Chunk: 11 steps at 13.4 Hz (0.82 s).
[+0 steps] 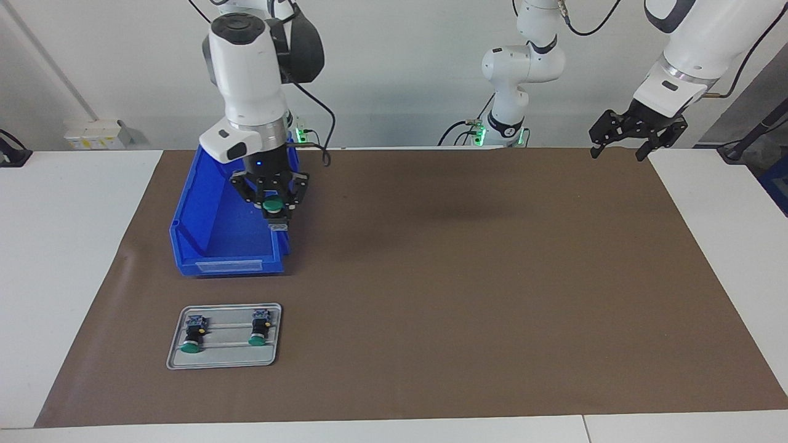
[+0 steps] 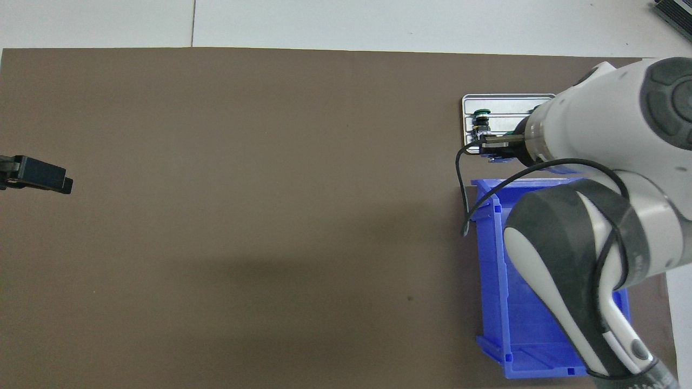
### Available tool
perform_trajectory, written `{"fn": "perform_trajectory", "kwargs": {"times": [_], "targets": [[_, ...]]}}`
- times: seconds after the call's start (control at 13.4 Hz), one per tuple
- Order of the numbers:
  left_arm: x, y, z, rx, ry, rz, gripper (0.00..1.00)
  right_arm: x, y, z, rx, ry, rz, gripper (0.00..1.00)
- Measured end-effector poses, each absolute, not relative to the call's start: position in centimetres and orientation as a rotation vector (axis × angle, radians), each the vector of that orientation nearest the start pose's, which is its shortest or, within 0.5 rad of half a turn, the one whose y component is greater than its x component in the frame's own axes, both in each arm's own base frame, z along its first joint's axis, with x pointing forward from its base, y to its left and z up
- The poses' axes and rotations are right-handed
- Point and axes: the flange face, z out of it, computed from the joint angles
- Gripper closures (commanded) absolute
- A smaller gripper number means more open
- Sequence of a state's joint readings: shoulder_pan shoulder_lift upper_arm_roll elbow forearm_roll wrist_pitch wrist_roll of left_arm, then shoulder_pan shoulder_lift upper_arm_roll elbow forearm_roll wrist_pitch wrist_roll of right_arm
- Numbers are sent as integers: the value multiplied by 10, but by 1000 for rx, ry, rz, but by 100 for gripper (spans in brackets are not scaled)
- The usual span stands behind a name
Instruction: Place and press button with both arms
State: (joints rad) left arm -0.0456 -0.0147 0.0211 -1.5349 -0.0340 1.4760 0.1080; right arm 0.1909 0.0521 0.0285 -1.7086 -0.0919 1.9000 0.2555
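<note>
I am holding the button (image 1: pixel 271 206) in the right gripper (image 1: pixel 274 212), its jaws a little under half open around the body, hanging near the tray's edge facing the blue bin (image 1: pixel 203 240). I am gripping it by the black body so the round green cap is staying free, with the grey-blue terminal block pointing down. Farther from the robots than the bin, the grey tray (image 1: pixel 225 363) is carrying two more buttons lying flat, one (image 1: pixel 193 336) toward the right arm's end and one (image 1: pixel 260 328) beside it, green caps facing away from the bin. The left gripper (image 1: pixel 622 147) is waiting, jaws fully spread and empty, above the desk (image 1: pixel 480 277) well apart from the bin, presumably free for pressing.
</note>
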Motion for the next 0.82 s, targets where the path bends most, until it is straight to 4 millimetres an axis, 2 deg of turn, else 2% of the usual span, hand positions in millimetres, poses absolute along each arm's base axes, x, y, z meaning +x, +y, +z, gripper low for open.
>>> {"fn": "perform_trajectory", "kwargs": {"times": [0.22,0.37,0.6,0.82], "targets": [[540,-17,641,-3170,214,68,0,575,73,533,-3184,-34,-159,100],[540,-17,641,-3170,214,68,0,562,39,502,-3162,-56,-156,100],[540,-17,641,-3170,214,68,0,516,9,443,-3158,-47,-182,100],[540,-17,641,-3170,214,68,0,485,-13,402,-3161,-32,-190,100]]}}
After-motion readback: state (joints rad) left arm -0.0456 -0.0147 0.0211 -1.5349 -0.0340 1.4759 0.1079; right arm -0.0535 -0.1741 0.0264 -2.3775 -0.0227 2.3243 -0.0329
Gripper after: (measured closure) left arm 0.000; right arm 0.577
